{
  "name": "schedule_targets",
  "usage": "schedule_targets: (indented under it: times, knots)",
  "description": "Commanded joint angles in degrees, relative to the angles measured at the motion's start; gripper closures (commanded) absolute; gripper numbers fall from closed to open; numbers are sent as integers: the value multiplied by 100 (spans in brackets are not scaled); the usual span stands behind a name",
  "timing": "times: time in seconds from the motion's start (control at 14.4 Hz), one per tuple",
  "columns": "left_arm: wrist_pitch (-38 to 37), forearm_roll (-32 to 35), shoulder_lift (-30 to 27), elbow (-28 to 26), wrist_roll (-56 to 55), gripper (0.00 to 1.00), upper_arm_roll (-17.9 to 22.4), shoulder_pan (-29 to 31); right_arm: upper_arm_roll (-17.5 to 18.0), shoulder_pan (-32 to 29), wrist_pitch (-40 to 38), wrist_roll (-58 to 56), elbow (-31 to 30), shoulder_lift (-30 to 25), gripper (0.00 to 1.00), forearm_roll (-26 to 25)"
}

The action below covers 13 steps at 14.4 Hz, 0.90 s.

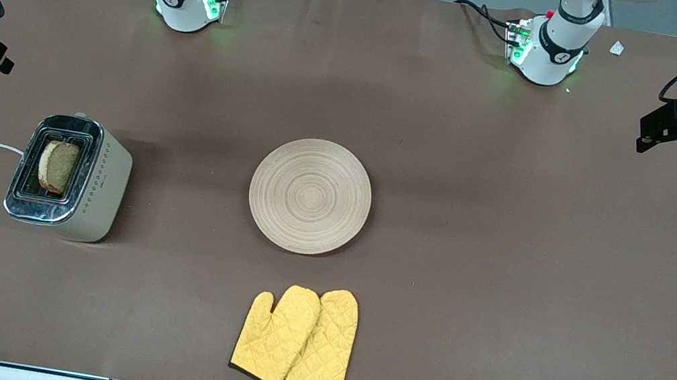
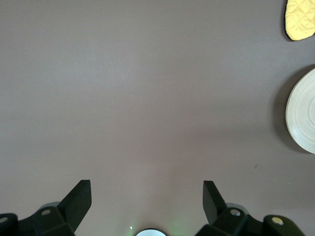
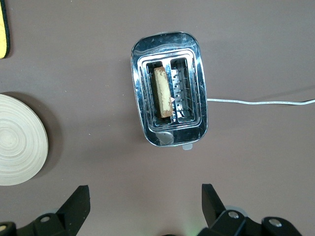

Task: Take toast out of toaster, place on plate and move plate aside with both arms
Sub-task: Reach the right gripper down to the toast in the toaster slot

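Nothing is done yet: the toast (image 1: 58, 167) is seen in the toaster (image 1: 71, 177), the plate (image 1: 310, 196) bare mid-table. Both grippers, left (image 2: 146, 196) and right (image 3: 145, 199), are held high, jaws spread, empty.

Even, bright overhead light; soft shadows beside the toaster (image 1: 72, 178) (chrome top glares slightly); all views sharp.

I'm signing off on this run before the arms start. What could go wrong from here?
The toast stands on edge, sticking up out of one slot of the toaster; the open right end effector above it could knock the chrome rim or tip the toaster. The plate lies flat, so its low rim may slip from a pinch. The oven mitts lie nearer the front camera, where a pushed plate could snag.
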Motion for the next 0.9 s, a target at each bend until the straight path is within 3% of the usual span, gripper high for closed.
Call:
schedule_targets:
  times: [0.0, 0.49, 0.83]
  knots:
    - [-108, 8, 61, 163, 85, 0, -10, -10, 0, -52, 26, -71, -153, -127, 0, 96]
    - [-117, 8, 61, 163, 85, 0, -10, 25, 0, -43, 105, -80, -205, -118, 0, 105]
    - [-117, 16, 61, 163, 85, 0, -10, 34, 0, -35, 946, -80, -581, 575, 0, 105]
